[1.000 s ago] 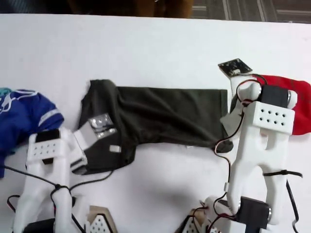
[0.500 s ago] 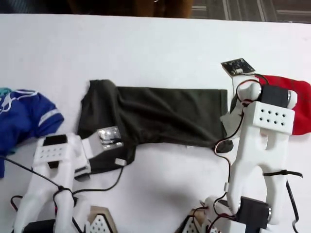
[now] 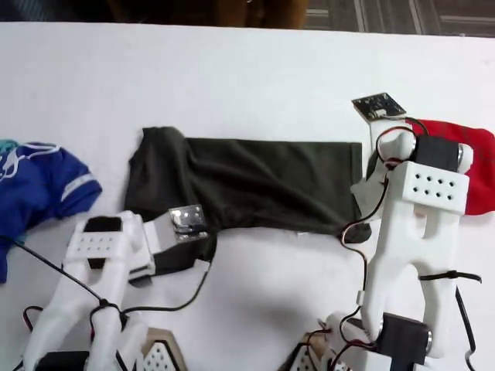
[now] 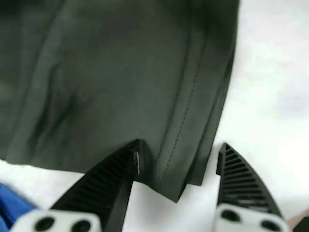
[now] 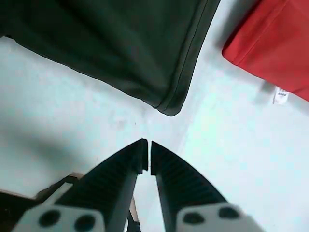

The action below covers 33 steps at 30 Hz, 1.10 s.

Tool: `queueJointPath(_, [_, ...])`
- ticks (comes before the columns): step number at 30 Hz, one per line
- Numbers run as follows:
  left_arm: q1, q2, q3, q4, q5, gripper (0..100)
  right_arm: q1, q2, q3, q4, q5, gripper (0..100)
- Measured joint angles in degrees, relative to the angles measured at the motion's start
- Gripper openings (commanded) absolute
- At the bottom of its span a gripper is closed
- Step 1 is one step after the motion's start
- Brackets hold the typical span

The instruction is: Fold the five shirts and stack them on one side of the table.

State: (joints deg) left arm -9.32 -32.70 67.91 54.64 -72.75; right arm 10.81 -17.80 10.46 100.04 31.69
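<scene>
One dark shirt (image 3: 263, 182) on white table (image 3: 232, 69)

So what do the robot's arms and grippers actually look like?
Both the left arm and the right arm are white plastic shells with rows of small round holes, black motor blocks and thin red and black cables. The left gripper and right gripper have black, ribbed, wedge-shaped fingers on white mounts.

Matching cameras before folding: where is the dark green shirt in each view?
High view: dark green shirt lies mid-table, between the arms.
Left wrist view: its hem corner sits inside the open left tool.
Right wrist view: its corner lies ahead of the shut right tool.
Shared landmark: red shirt beside it, high and right wrist views.
</scene>
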Motion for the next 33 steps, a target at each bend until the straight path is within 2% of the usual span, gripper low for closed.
queueJointPath(3, [0.9, 0.0, 0.1, -1.1, 0.5, 22, 0.0, 0.0, 0.0, 0.0, 0.0, 1.9])
queueJointPath(10, [1.8, 0.0, 1.8, -2.3, 3.8, 2, 0.0, 0.0, 0.0, 0.0, 0.0, 1.9])
queueJointPath(19, [2.2, 0.1, 1.8, -0.6, 5.0, 3, 0.0, 0.0, 0.0, 0.0, 0.0, 1.9])
queueJointPath(26, [2.2, 0.0, -3.1, 7.3, 5.4, 19, 0.0, 0.0, 0.0, 0.0, 0.0, 1.9])
queueJointPath(29, [2.2, 0.0, -4.1, 7.6, 5.4, 17, 0.0, 0.0, 0.0, 0.0, 0.0, 1.9])
queueJointPath(33, [2.2, 0.0, -4.1, 5.3, 8.0, 6, 0.0, 0.0, 0.0, 0.0, 0.0, 1.9])
